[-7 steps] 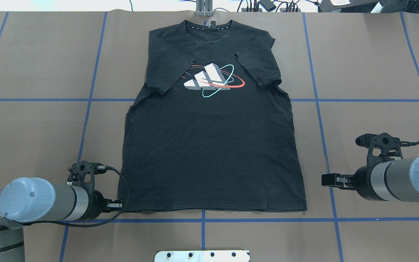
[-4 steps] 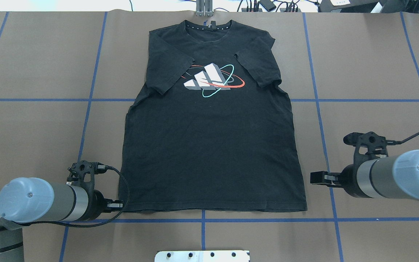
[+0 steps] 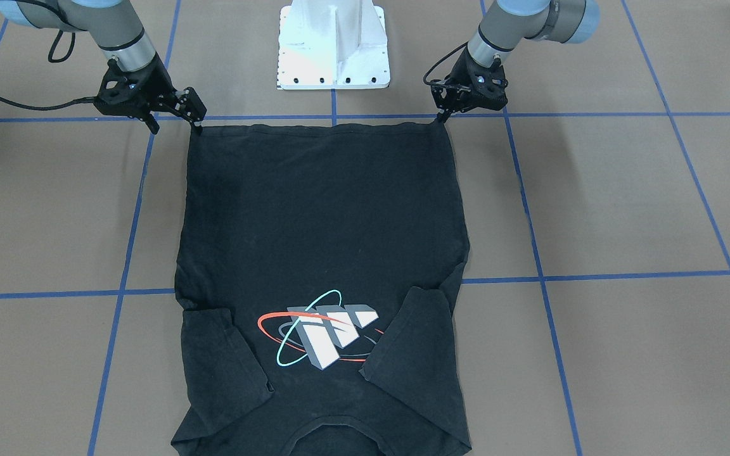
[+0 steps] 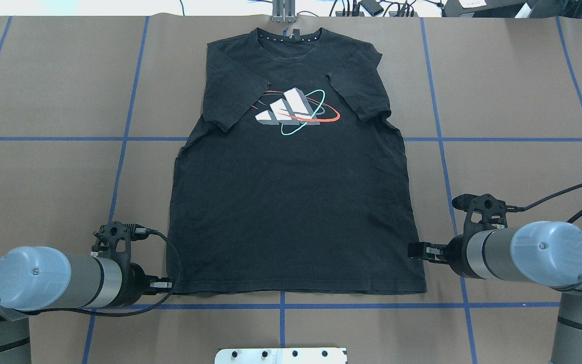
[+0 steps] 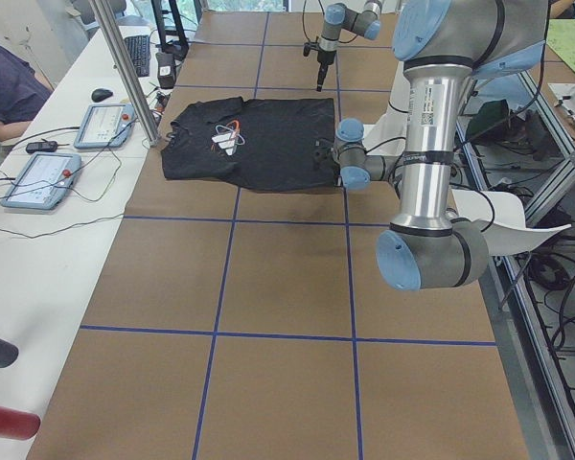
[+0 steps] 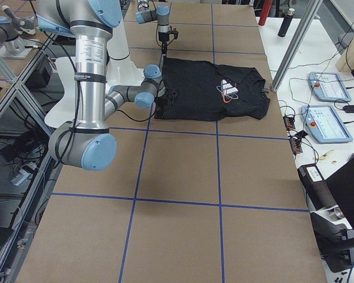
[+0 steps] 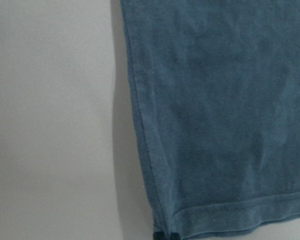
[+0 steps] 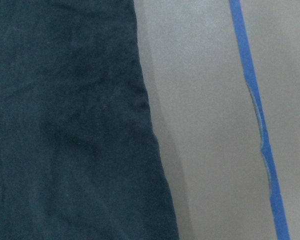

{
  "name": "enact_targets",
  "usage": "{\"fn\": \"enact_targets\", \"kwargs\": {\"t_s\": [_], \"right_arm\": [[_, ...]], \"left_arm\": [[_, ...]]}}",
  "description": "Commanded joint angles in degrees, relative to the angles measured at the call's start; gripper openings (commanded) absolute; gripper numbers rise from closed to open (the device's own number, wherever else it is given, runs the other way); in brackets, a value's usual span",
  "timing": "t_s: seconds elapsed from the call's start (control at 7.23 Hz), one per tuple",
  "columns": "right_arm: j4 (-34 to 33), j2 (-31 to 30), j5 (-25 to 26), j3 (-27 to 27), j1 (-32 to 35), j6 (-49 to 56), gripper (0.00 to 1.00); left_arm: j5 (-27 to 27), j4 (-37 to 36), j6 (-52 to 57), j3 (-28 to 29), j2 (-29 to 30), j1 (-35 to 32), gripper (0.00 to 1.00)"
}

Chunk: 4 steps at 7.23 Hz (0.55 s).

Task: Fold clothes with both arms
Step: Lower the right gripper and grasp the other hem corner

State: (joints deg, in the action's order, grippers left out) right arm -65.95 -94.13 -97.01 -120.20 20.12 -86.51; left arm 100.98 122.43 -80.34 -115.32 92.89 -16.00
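1. Overhead: the right fingers (image 4: 415, 250) had advanced to the side edge of the shirt (image 4: 291, 202), which lay flat on the counter (image 4: 43, 192).
2. Front: the left fingers (image 3: 443, 113) seemingly clamped a hem corner; the right fingers stood apart.
3. Corner-grasping step, I judged; next, the right fingers needed to close on cloth.

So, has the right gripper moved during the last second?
Yes. In the overhead view the right gripper went left, from the vertical blue tape line to the T-shirt's side edge near the hem.
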Motion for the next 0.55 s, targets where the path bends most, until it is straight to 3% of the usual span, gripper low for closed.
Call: {"fn": "enact_targets", "kwargs": {"t_s": [0.0, 0.41], "right_arm": [[0.8, -1.0, 3.3, 1.1, -3.8, -1.3, 0.90], [0.6, -1.2, 3.9, 1.1, -5.9, -2.3, 0.60]], "left_arm": [[-0.1, 0.0, 0.0, -0.2, 0.0, 0.0, 0.00], [-0.2, 0.0, 0.0, -0.2, 0.0, 0.0, 0.00]]}}
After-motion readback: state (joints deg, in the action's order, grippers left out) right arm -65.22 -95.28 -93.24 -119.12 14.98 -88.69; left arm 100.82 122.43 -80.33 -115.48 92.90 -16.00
